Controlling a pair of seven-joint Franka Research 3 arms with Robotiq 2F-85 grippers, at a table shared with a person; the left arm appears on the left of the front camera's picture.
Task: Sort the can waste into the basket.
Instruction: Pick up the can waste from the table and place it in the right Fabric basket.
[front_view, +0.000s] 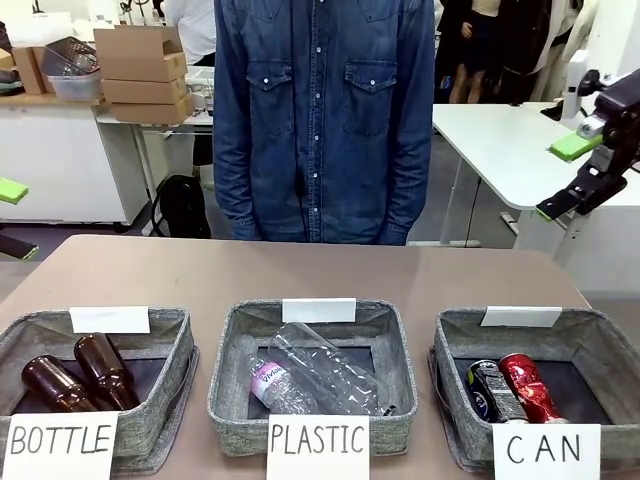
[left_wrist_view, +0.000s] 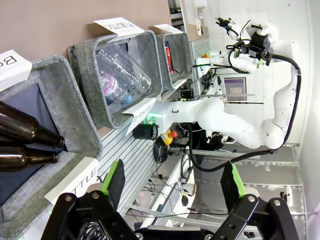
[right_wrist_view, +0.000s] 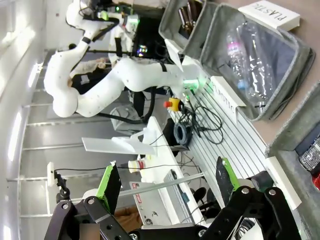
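The grey CAN basket (front_view: 612, 342) sits at the table's front right, behind its handwritten sign. Inside it lie the can waste side by side: a shiny red can (front_view: 530, 386) and a dark printed can (front_view: 492, 390). My right gripper (front_view: 560, 180) hangs open high above the table's right edge, well clear of the basket. At the far left edge my left gripper (front_view: 15, 220) is open and holds nothing. The left wrist view has its open gripper (left_wrist_view: 173, 185) off the table's side, with the basket (left_wrist_view: 176, 37) farthest away. In the right wrist view, the open gripper (right_wrist_view: 167, 187) is off the table and the basket's corner (right_wrist_view: 292, 142) is near.
A person in a denim shirt (front_view: 325, 120) stands at the far side, hands out of sight. The BOTTLE basket (front_view: 170, 330) holds two brown bottles (front_view: 100, 370). The PLASTIC basket (front_view: 385, 325) holds clear bottles (front_view: 320, 375). Bare brown tabletop (front_view: 300, 265) stretches behind the baskets.
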